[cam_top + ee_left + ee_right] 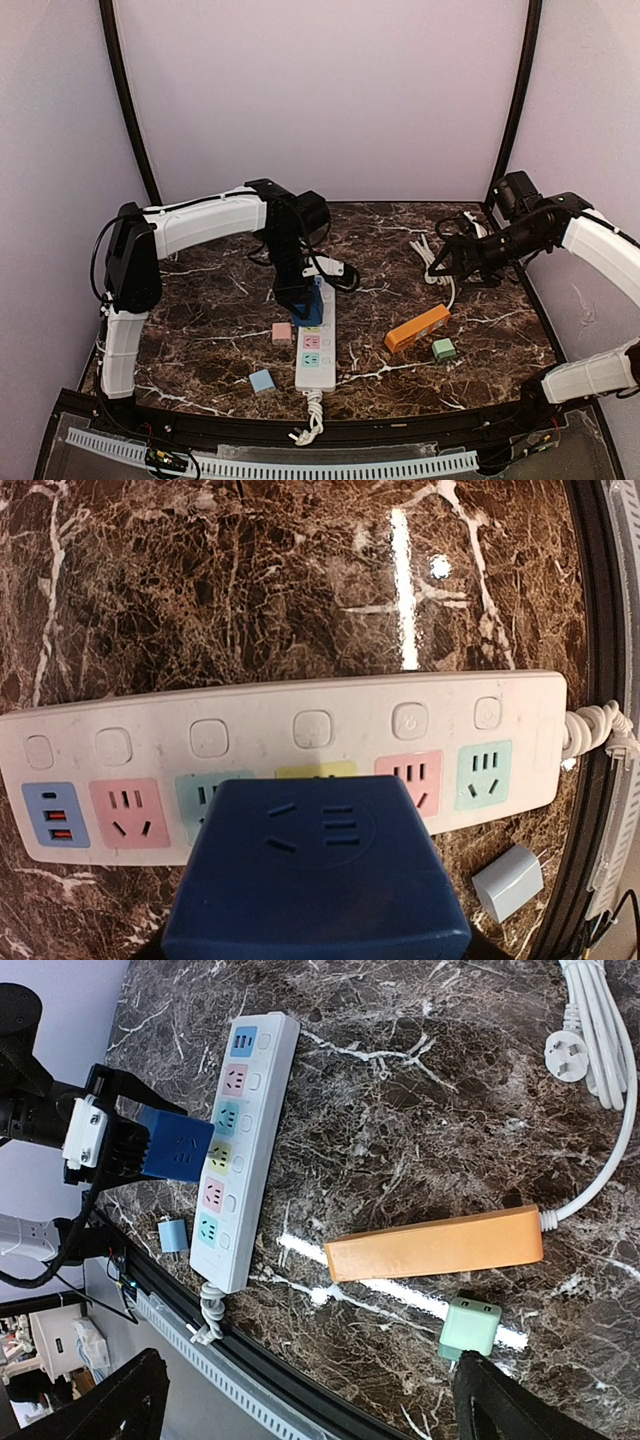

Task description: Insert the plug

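Dark marble table (200, 300). My left gripper (296, 296) clamps the blue plug (315, 880), poised at the strip's (318, 350) teal and yellow sockets. My right gripper (446, 262) hangs wide open, well apart, by the white cable (598, 1030).

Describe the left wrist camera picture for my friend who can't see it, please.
A dark blue plug adapter fills the lower middle, close to the camera, partly hiding the middle sockets of a white power strip lying across a brown marble table. A small pale blue cube sits on the table at lower right.
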Motion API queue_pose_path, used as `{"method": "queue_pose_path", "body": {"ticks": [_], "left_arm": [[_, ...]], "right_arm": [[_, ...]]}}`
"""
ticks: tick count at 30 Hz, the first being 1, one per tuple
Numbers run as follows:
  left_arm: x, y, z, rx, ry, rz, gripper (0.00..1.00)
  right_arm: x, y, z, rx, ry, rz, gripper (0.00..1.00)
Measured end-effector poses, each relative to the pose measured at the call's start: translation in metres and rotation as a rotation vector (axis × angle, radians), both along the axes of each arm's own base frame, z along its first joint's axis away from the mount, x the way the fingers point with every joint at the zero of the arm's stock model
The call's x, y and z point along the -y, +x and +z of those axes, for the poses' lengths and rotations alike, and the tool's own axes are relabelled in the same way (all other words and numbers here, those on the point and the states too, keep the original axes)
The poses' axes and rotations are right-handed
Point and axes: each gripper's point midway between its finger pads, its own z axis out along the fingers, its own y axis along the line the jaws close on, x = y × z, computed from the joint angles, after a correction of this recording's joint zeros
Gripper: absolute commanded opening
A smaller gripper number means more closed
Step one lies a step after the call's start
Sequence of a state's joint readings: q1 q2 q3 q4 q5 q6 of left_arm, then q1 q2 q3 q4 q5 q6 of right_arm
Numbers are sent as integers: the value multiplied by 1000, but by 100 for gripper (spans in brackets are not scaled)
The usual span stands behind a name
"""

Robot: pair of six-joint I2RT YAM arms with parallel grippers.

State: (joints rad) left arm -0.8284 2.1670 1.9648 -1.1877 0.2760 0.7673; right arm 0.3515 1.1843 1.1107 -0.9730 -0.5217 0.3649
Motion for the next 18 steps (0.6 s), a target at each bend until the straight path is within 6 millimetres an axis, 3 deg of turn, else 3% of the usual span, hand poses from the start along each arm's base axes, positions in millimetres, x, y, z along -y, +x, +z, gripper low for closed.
{"method": "queue_pose_path", "body": {"ticks": [18], "left_arm": [[4, -4, -1, 29, 25, -7, 1]], "right_arm": [[2, -4, -1, -4, -11, 11, 99]]}}
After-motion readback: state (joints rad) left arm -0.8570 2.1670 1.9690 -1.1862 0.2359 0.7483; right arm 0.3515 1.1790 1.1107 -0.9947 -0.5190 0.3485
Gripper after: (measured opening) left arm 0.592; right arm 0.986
